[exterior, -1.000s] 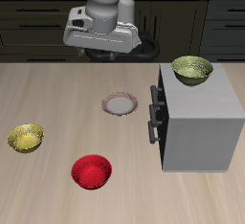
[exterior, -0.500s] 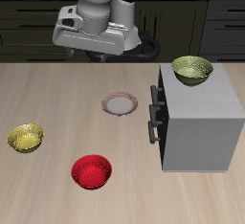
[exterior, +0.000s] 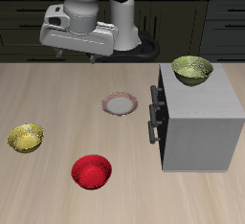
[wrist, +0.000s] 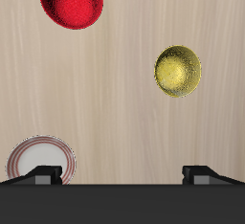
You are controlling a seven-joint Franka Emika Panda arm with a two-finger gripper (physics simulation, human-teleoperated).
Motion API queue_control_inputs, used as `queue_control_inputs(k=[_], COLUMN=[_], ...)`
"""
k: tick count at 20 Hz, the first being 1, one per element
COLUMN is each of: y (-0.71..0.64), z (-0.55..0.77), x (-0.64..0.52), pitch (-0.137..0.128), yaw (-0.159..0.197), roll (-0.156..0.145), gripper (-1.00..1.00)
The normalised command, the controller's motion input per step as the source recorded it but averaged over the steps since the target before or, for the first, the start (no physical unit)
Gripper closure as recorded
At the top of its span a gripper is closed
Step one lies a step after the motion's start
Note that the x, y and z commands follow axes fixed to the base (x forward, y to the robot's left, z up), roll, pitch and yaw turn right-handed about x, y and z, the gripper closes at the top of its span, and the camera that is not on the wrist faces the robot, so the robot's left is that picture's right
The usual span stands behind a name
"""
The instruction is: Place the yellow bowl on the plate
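Observation:
The yellow bowl [exterior: 26, 137] sits upright on the wooden table near its side edge; it also shows in the wrist view [wrist: 178, 71]. The plate [exterior: 121, 103], grey-white with a reddish-pink rim, lies farther back near the table's middle and shows in the wrist view [wrist: 40, 159]. My gripper [exterior: 78, 54] hangs high above the table's back part, well above and behind the yellow bowl. It is open and empty, and its two fingertips [wrist: 43, 173] stand wide apart in the wrist view.
A red bowl [exterior: 92, 170] sits near the table's front edge, between the yellow bowl and a grey cabinet [exterior: 196, 123]. An olive-green bowl [exterior: 192, 70] rests on top of the cabinet, which has a handle facing the plate.
My gripper has moved sideways along the back of the table, away from the grey cabinet and toward the yellow bowl's side. The bowls and the plate have not moved.

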Motion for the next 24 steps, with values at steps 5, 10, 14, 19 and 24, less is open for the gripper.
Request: queue_control_inputs(k=[5, 10, 14, 19, 24], y=[-0.08, -0.13, -0.25, -0.20, -0.07], z=[0.17, 0.09, 0.14, 0.07, -0.01], x=[0.16, 0.17, 0.16, 0.20, 0.15], pitch=[-0.043, -0.021, -0.017, -0.008, 0.000], yaw=[0.010, 0.037, -0.014, 0.034, -0.005], roll=[0.039, 0.008, 0.001, 0.046, 0.053], gripper=[-1.00, -1.00, -1.00, -1.00, -1.00])
